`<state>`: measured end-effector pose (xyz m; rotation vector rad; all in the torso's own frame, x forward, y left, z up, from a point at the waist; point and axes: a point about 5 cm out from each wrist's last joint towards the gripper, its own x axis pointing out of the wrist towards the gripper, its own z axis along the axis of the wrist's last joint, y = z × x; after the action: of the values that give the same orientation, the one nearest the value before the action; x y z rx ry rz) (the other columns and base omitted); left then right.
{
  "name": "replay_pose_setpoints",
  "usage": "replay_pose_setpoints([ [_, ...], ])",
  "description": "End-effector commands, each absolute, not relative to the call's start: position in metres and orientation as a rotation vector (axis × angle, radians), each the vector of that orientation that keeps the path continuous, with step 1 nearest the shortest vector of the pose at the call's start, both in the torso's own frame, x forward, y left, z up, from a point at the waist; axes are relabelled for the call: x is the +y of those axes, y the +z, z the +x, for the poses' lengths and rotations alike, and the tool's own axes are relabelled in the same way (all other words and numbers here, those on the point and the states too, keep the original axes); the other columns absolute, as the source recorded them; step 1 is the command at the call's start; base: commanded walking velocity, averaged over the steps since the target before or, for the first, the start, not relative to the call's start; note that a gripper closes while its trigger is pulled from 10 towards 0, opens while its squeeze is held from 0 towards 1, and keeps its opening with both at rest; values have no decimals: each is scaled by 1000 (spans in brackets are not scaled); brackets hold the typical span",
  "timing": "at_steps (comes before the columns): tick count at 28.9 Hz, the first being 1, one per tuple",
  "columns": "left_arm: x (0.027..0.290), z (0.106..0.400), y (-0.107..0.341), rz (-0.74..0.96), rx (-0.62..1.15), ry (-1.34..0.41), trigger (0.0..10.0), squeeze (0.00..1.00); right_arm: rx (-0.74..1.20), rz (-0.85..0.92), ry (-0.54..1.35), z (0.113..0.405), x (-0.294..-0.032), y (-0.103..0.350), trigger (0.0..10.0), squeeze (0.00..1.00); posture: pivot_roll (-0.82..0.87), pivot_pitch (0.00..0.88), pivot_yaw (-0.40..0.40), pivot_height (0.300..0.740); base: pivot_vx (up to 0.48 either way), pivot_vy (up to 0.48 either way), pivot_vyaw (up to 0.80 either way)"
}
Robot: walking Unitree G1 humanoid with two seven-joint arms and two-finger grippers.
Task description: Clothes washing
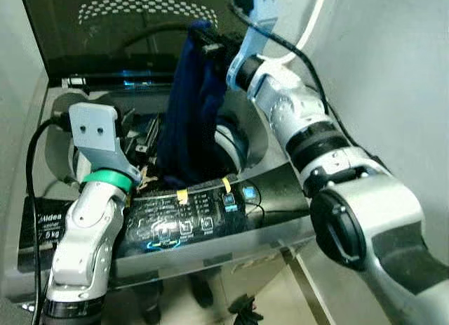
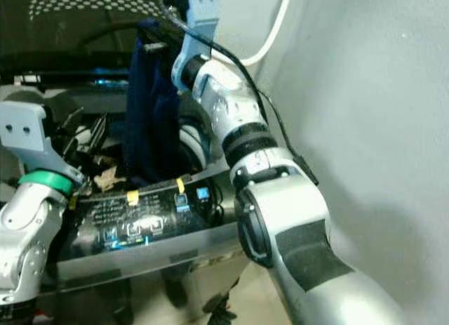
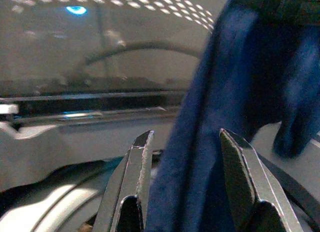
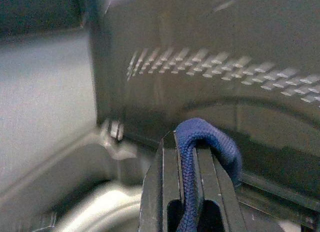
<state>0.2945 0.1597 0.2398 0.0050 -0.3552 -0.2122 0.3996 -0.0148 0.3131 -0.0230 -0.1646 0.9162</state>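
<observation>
Top-load washing machine [image 1: 210,248] seen from above, tucked in a tight corner: pale grey wall [image 2: 365,100] close on the robot's right, another grey wall on the left. Dark tinted lid [image 1: 126,30] stands raised at the back, dotted white pattern near its top edge, small blue light reflected along its lower edge. Front control panel [image 1: 186,220] is black and glossy with lit blue icons, two yellow tape tabs and a blue sticker on it. A label with partly legible print sits at the machine's front left corner. White hose [image 1: 309,30] curves down the right wall; black cable runs along the right arm. Right claw [image 4: 192,152] is up high over the drum opening [image 1: 231,146], clamped tight on the dark blue garment [image 1: 189,121], a fold of knit fabric pinched between its fingers. The garment hangs straight down from it, lower end reaching into the drum. Left claw [image 3: 187,167] is low at the drum's left side, fingers spread moderately with the hanging blue cloth between them, contact not clear. Some crumpled tan stuff lies near the drum rim, blurry. Floor below is pale beige.
</observation>
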Motion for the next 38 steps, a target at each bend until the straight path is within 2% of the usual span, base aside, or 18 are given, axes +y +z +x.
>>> replay_pose_setpoints([
  [1, 155, 293, 240, 15, -342, -239, 10000, 0, -28, -85, 924, 401, -18, 285, 10000, 0, 103, 26, -54, 740, 0, 0, 0],
  [3, 154, 294, 232, 51, -265, -241, 10000, 0, 130, -133, 929, 401, -23, 263, 10000, 0, 103, 26, -54, 740, 0, 0, 0],
  [4, 154, 294, 232, 51, -265, -241, 10000, 0, 130, -133, 929, 401, -23, 263, 10000, 0, 103, 26, -54, 740, 0, 0, 0],
  [5, 154, 296, 226, 96, -191, -248, 10000, 0, 221, -189, 970, 400, -27, 253, 10000, 0, 94, 30, -33, 740, 0, 0, 0],
  [14, 157, 301, 229, 155, -117, -263, 10000, 0, 281, -307, 1208, 391, -33, 259, 10000, 0, 93, 26, -19, 740, 0, 0, 0],
  [15, 158, 302, 231, 159, -116, -265, 10000, 0, 261, -281, 1217, 391, -32, 266, 10000, 627, 94, 24, -14, 740, 0, 0, 0],
  [16, 158, 302, 232, 161, -114, -268, 10000, 0, 243, -243, 1226, 390, -31, 274, 10000, 1000, 94, 24, -14, 740, 0, 0, 0],
  [23, 156, 301, 234, 171, -100, -275, 10000, 0, 159, -138, 1260, 389, -30, 299, 10000, 1000, 96, 17, -11, 740, 0, 0, 0],
  [24, 156, 301, 234, 169, -99, -276, 10000, 0, 148, -117, 1271, 388, -30, 304, 10000, 0, 93, 15, -7, 740, 0, 0, 0],
  [31, 156, 302, 236, 169, -97, -278, 10000, 0, 78, -115, 1219, 391, -41, 325, 10000, 0, 88, 10, -2, 740, 0, 0, 0],
  [33, 156, 304, 238, 165, -104, -272, 10000, 0, 0, -115, 1085, 398, -55, 340, 10000, 0, 86, 8, 0, 740, 0, 0, 0],
  [35, 155, 304, 243, 154, -133, -272, 10000, 0, -66, -96, 872, 408, -83, 347, 10000, 0, 83, 1, 5, 740, 0, 0, 0],
  [37, 154, 304, 244, 151, -146, -275, 10000, 0, -72, -88, 826, 410, -92, 345, 10000, 0, 83, 1, 5, 740, 0, 0, 0],
  [38, 154, 305, 245, 147, -161, -277, 10000, 0, -68, -25, 808, 410, -100, 338, 10000, 0, 83, 0, 5, 740, 0, 0, 0],
])
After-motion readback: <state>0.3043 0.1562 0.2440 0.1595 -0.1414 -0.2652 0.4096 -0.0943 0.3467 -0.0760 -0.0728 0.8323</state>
